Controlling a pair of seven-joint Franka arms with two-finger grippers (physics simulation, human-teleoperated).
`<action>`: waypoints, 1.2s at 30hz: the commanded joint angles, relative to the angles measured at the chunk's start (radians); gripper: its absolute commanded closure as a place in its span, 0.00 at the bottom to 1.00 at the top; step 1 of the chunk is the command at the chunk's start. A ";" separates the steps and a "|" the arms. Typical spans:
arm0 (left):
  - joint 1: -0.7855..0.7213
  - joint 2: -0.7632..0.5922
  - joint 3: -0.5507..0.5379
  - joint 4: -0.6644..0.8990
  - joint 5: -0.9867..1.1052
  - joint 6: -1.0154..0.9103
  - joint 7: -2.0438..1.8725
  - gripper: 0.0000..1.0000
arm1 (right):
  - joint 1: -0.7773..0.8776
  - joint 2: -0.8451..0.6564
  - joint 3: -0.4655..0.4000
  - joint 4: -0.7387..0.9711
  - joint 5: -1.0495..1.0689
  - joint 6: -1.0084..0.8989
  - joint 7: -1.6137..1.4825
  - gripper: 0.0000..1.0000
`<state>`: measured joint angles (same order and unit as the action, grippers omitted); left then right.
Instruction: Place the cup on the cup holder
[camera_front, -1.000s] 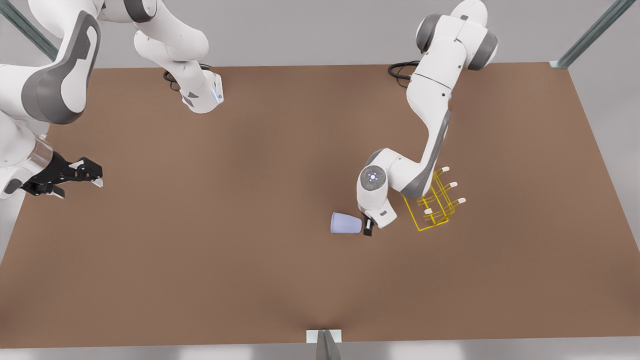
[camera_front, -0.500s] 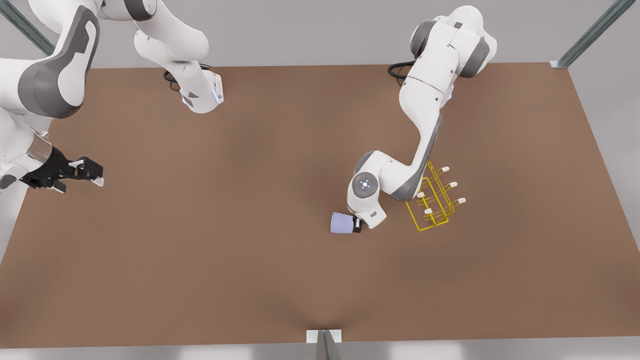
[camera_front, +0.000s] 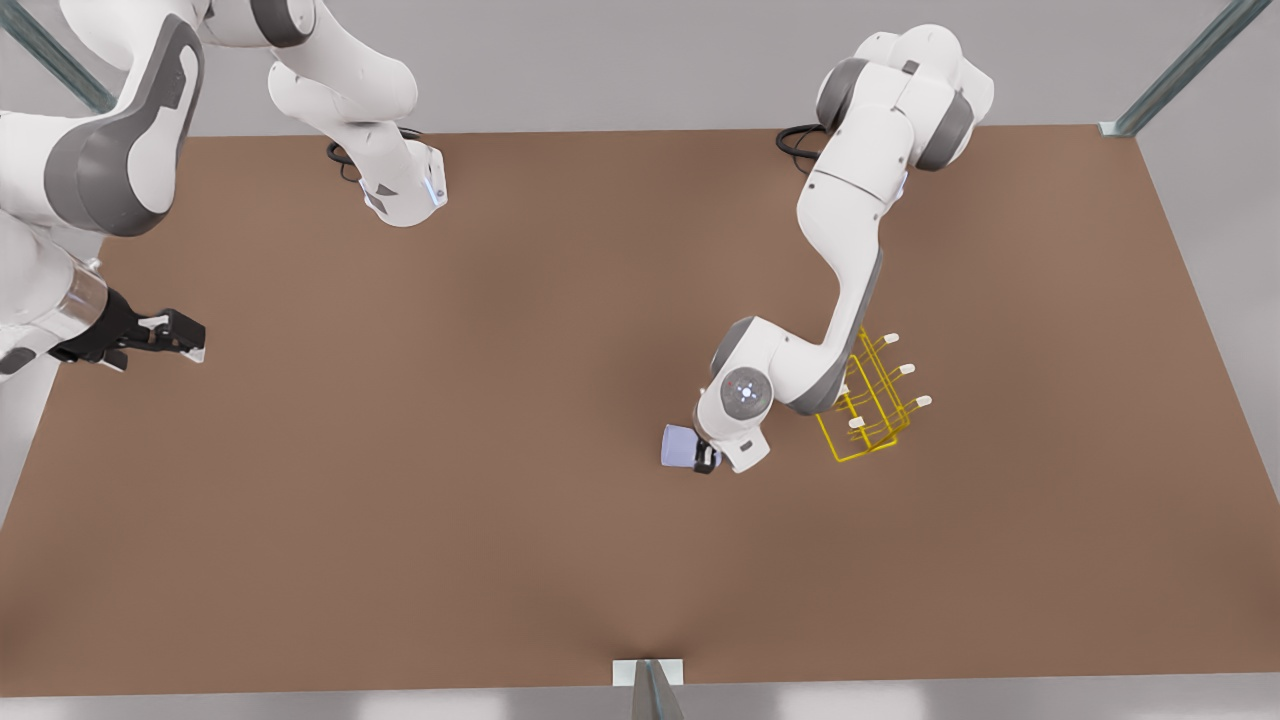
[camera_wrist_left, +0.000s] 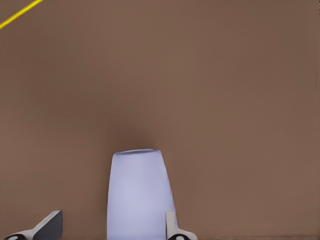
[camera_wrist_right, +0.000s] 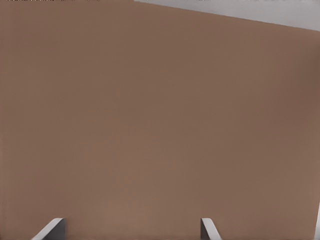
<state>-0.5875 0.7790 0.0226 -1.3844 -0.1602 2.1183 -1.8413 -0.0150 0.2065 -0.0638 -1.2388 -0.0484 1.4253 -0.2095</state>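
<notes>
Lavender cup: lies on its side on the table, beside the yellow cup holder.
Right gripper: waits, fingers spread, empty.
Left gripper: fingers spread around the cup, not closed.
Progress: grasp pending; lift and placement remain.

One cup, one cup holder, two arms on one table

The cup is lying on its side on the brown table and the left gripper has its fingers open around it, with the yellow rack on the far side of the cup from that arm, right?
Not quite. In the front view the cup holder stands on the arm's side of the cup, not beyond it. The rest holds: the cup lies on its side, the left gripper open around it.
</notes>
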 joint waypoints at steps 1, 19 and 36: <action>0.000 0.003 -0.001 0.007 -0.007 0.008 0.226 0.00 | -0.025 -0.001 -0.004 0.009 0.004 -0.009 0.047 0.00; -0.018 0.069 -0.004 0.007 -0.061 0.123 0.240 0.00 | -0.008 0.025 0.009 0.007 0.007 0.021 0.047 0.00; -0.028 0.117 -0.010 0.002 -0.056 0.224 0.178 0.13 | -0.008 0.025 0.007 0.007 0.005 0.046 0.048 0.00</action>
<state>-0.6150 0.8957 0.0123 -1.3833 -0.2181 2.3229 -1.6602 -0.0231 0.2328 -0.0565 -1.2321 -0.0436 1.4665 -0.1684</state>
